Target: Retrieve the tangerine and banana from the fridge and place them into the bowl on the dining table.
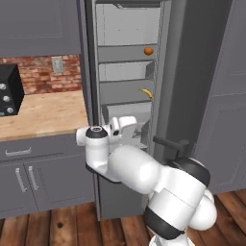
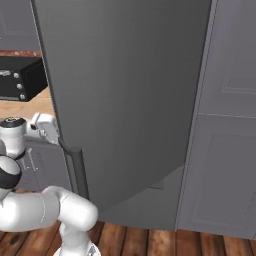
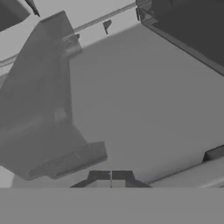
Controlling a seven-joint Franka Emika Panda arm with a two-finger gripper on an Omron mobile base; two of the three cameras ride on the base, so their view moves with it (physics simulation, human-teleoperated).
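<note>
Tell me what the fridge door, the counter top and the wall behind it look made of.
Fridge door: smooth dark grey, probably painted metal, with an even matte sheen. Counter top: light wood, grain streaks visible. Wall: red brick with pale mortar lines.

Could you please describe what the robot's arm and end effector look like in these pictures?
The arm is made of glossy white rounded segments with dark bands at its joints and a black-capped elbow. The end effector has a blocky white hand and two small dark finger tips. No cables or markings are visible.

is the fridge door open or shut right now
Open: the fridge shows its shelves, with the tangerine on an upper one and the banana below.
</note>
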